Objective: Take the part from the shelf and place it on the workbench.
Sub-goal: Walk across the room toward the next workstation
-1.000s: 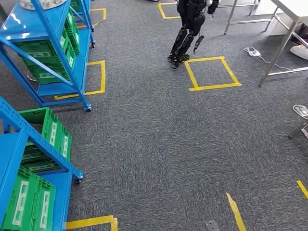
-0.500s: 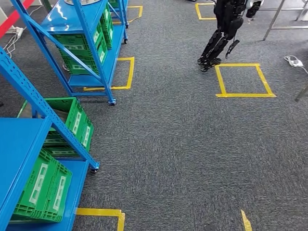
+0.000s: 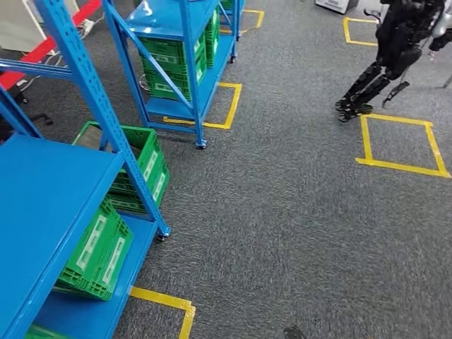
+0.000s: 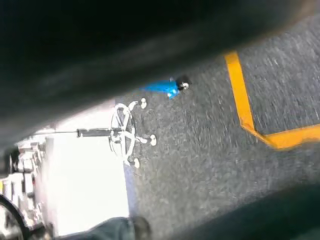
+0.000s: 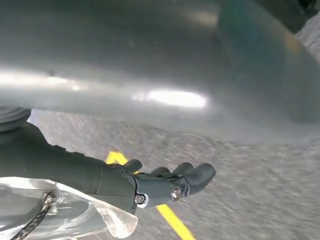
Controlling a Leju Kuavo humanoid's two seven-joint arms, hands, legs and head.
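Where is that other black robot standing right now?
In the head view the black robot stands far off at the upper right, its feet at the corner of a yellow tape square on the grey carpet.

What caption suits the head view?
Blue shelves holding green crates on grey carpet, another black robot beside a yellow taped square.

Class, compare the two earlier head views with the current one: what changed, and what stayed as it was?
The whole picture shifted: the camera turned left, nothing was moved. The near blue shelf now fills more of the frame, while the other robot and the yellow floor square slid rightward. Nothing was taken hold of or let go. The green crates stayed in the racks.
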